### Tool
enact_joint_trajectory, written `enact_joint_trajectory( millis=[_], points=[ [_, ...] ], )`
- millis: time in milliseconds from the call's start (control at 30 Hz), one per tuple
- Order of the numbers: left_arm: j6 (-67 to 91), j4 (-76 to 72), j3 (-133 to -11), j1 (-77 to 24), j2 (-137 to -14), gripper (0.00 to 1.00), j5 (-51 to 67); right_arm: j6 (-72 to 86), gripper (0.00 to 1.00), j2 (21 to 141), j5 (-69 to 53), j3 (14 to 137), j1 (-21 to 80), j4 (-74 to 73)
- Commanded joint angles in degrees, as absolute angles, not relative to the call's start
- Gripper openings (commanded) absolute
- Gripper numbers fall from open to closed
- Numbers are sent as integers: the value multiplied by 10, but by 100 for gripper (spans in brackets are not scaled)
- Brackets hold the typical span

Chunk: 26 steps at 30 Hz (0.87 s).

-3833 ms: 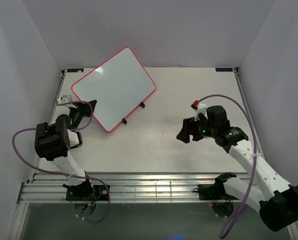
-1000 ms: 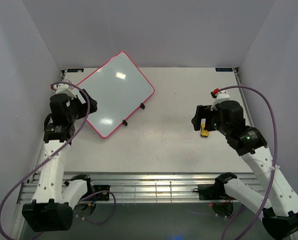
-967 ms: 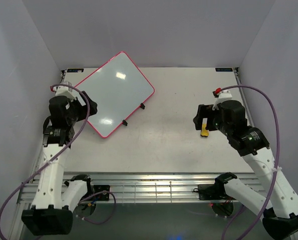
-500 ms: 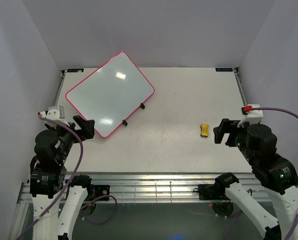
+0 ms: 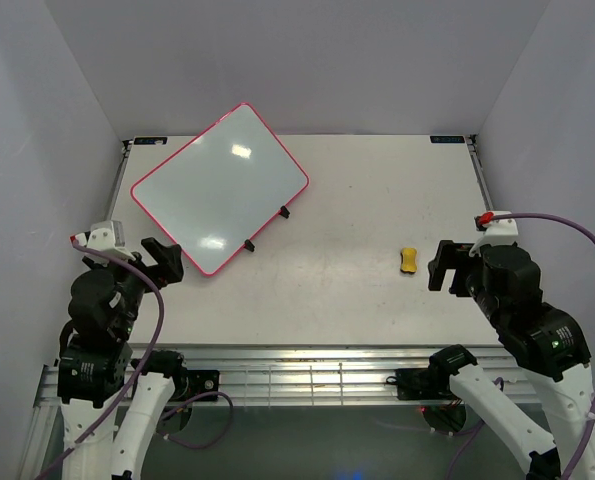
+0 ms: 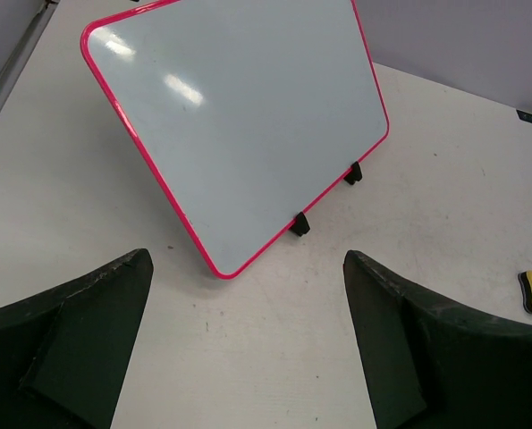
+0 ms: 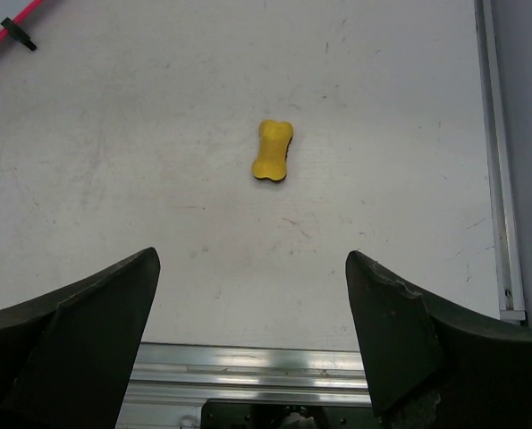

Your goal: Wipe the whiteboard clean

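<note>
Lying just left of the empty, wide-apart R gripper (image 5: 445,266), long axis up-down, yellow eraser (image 5: 408,261) sits well apart from upper-left whiteboard (image 5: 220,185).

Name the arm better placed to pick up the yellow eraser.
Right. The eraser lies just ahead of the open right pincer; the left pincer is far across, by the whiteboard.
</note>
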<state>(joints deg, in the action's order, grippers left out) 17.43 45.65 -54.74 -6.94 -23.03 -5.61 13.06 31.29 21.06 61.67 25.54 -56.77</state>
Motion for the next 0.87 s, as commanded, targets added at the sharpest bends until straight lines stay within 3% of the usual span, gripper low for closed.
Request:
enact_joint_trajectory(
  millis=[0,833],
  points=[
    [178,444,-535,-72,-229,98,-81,128,90,317,217,604,258,-544],
    [176,439,-533,-72,-235,98,-73,127,90,316,208,590,258,-534]
  ],
)
